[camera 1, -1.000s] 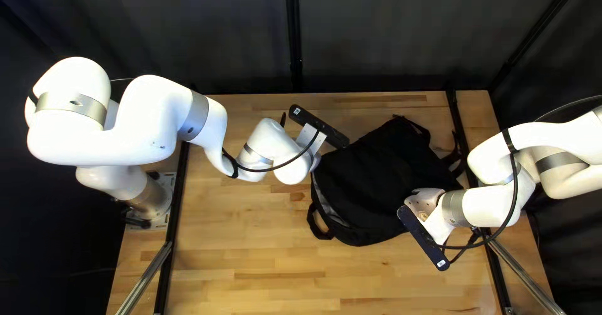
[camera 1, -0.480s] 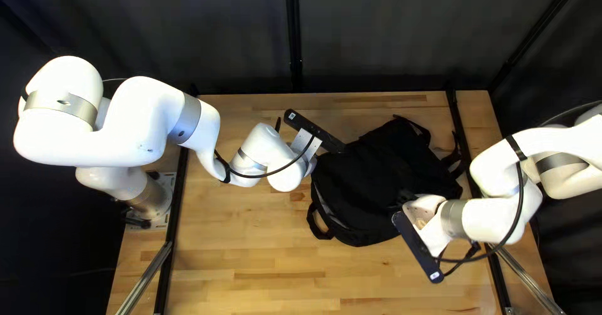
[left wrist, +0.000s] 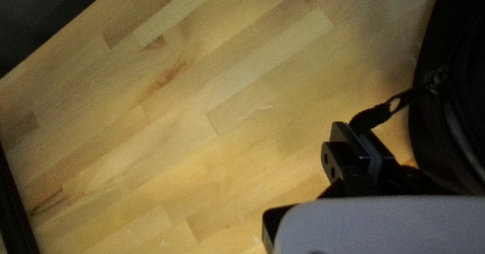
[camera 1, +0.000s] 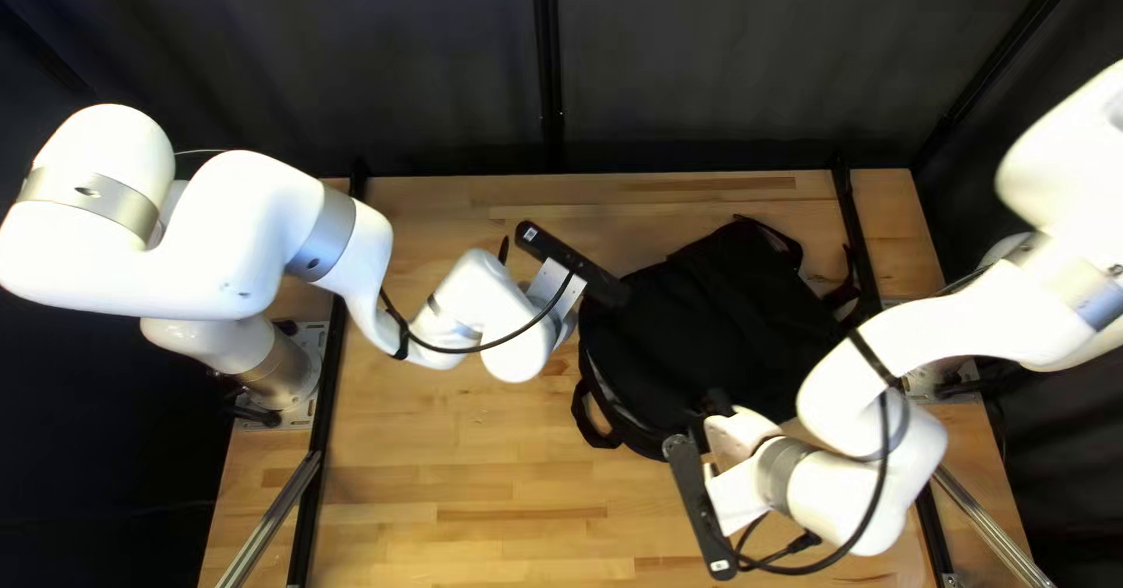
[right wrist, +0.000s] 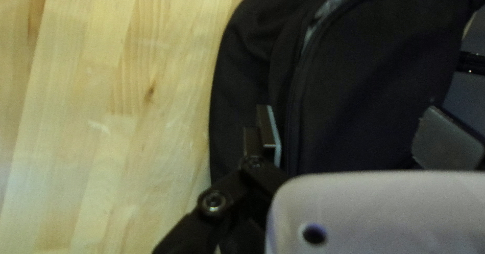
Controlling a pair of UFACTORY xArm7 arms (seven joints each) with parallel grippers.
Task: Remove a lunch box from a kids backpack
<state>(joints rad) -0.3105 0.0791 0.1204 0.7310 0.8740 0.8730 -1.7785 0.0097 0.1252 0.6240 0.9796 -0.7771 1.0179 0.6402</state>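
You're prob. on the unzip step: L gripper jaws pinching zip pull, R gripper jaws spread, bkpk under 'em, lunch box n/v, prob. inside; next, brace bkpk w/ R, ease zip pull along w/ L.

We see a pale wooden table, its boards streaked with darker grain. Behind it hangs a dark curtain — a black post stands beyond the table's far edge. Black rails run along the table's left and right sides — light brightens its wood.
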